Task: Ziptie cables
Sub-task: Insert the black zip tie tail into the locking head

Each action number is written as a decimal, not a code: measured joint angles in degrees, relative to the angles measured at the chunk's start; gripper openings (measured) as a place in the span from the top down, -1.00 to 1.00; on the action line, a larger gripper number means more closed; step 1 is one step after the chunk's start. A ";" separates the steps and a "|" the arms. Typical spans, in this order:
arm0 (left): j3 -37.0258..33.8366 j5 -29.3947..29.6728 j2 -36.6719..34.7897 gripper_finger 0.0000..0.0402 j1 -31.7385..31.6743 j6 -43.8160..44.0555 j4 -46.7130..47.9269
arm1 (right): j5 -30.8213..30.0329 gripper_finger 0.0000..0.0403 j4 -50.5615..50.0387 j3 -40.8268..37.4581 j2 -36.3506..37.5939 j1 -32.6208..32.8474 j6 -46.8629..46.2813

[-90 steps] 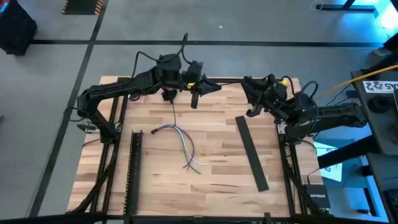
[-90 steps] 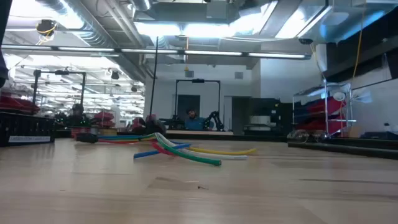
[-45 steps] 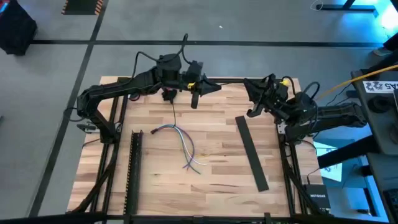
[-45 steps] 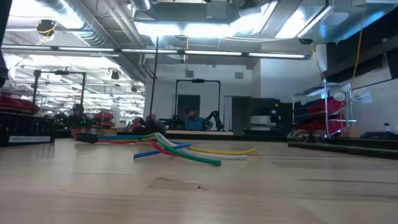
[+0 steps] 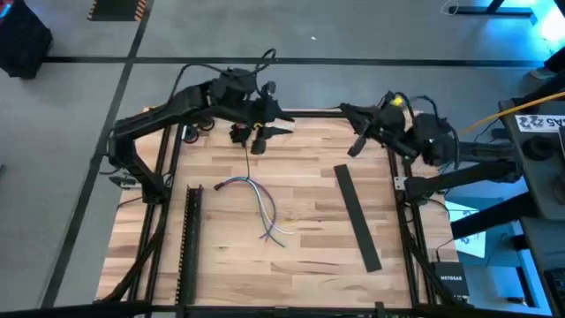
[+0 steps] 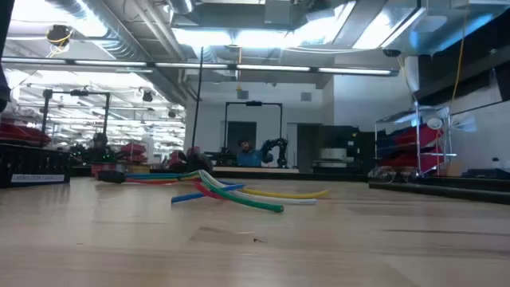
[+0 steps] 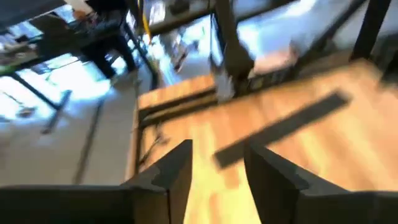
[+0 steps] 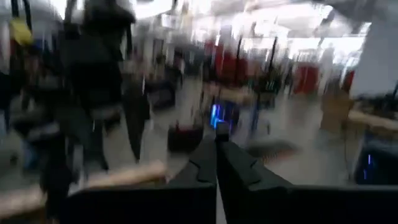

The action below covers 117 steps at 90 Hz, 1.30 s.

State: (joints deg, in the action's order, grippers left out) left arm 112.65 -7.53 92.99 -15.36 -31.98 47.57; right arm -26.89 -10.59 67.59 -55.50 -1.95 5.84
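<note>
The bench [image 5: 309,256] is a pale butcher-block top of narrow wooden strips, standing on a grey floor crossed by a dark line behind it. The cables [image 5: 260,208] — a loose fan of thin white, grey, blue and reddish wires — lie near the bench's middle, touched by neither arm. In the low view they show as coloured strands [image 6: 227,191] flat on the wood, before a large hall with ceiling ducts, strip lights and shelving. A long flat black bar [image 5: 357,216] lies well apart from the cables, toward the right arm's side; a perforated black rail [image 5: 188,238] lies on their other side, along the bench's left edge.

The left gripper [image 5: 258,141] hangs over the far edge of the bench, beyond the cables; its wrist view shows the jaws apart with nothing between the fingers [image 7: 177,177]. The right gripper [image 5: 353,148] is raised near the far right corner — its jaws are pressed together, empty [image 8: 217,165].
</note>
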 joint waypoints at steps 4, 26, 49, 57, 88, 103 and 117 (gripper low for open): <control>0.50 1.10 -0.01 0.25 -0.02 -3.62 1.51 | 2.31 1.00 -6.25 3.53 -1.14 -1.07 -1.61; -2.68 1.37 1.33 0.23 1.93 -27.10 2.49 | 22.48 1.00 -20.31 15.06 -8.24 -9.21 -8.67; -6.62 1.55 1.70 0.23 5.38 -44.32 0.11 | 44.03 1.00 -20.65 17.18 -11.94 -18.55 -18.02; -6.72 1.55 2.14 0.23 6.89 -46.85 -1.64 | 52.63 1.00 -20.86 17.18 -12.48 -21.65 -21.22; -6.70 3.50 2.65 0.23 10.11 -56.51 -7.89 | 74.14 1.00 -19.19 17.18 -15.06 -28.61 -29.31; -6.70 3.54 4.61 0.23 11.59 -57.55 -7.77 | 78.46 1.00 -19.00 17.18 -16.84 -29.34 -30.50; -6.70 3.67 6.02 0.23 12.42 -61.65 -8.29 | 81.04 1.00 -19.00 17.18 -18.02 -29.31 -31.16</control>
State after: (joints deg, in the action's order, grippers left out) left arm 105.95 -3.86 99.01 -2.94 -93.63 39.28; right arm 54.15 -29.59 84.77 -73.52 -31.27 -25.32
